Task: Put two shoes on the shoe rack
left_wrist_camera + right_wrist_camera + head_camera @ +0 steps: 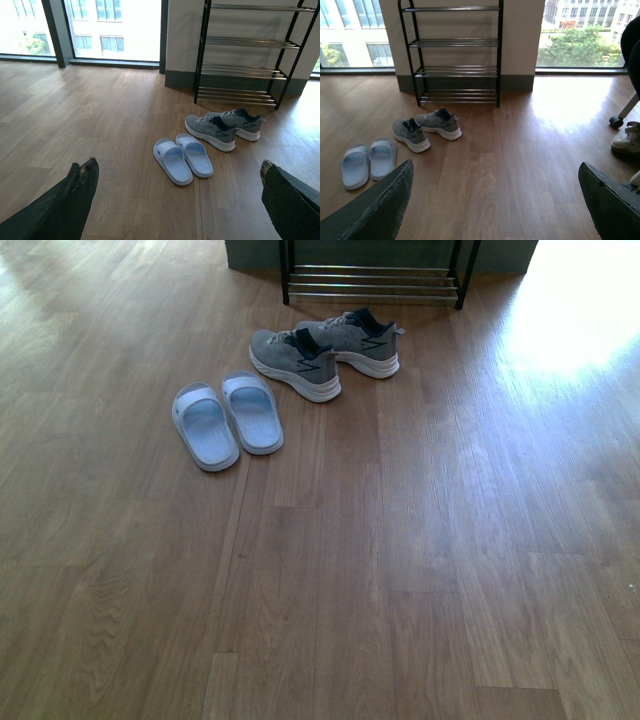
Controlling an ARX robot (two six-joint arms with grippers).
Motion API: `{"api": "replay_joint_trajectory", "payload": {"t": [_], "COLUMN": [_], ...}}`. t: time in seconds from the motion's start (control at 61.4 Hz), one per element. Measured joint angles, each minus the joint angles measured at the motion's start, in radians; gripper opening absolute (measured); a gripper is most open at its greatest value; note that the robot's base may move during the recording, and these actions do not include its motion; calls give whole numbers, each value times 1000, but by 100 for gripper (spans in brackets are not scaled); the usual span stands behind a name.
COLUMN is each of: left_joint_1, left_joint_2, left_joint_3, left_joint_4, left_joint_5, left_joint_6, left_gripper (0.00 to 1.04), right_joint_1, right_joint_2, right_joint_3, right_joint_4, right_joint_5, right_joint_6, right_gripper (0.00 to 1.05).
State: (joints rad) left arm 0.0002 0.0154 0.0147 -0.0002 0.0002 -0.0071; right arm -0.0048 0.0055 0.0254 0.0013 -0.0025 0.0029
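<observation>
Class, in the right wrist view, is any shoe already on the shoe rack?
No, the grey sneakers and pale sandals all lie on the floor, off the shoe rack.

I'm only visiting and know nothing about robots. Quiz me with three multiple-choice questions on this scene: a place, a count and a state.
1. The grey sneakers are: A on the shoe rack; B on the floor before it; C by a window.
2. The rack's tiers number: A two; B four; C six.
3. The left gripper and right gripper are: A open; B holding sandals; C holding sneakers.
Answers: B, their soles rest on wood before the rack; B, four rod levels show; A, fingers stand wide apart, gripping nothing.
</observation>
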Motion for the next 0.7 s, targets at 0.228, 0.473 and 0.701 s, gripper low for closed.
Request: {"api": "replay_joint_trajectory", "payload": {"t": [0.228,0.473,0.701], "left_joint_1": [0,0,0], "left_joint_2": [0,0,0], "left_joint_3": [0,0,0], "left_joint_4": [0,0,0], "left_joint_5": [0,0,0], "left_joint_6": [0,0,0], "left_gripper": [95,95,95], "right_joint_1": [0,0,0], "right_joint_2": [0,0,0], "right_joint_3": [0,0,0], "right_joint_4": [0,0,0], "right_joint_5": [0,0,0], "right_joint_6": [0,0,0], "right_gripper": [96,96,96]}}
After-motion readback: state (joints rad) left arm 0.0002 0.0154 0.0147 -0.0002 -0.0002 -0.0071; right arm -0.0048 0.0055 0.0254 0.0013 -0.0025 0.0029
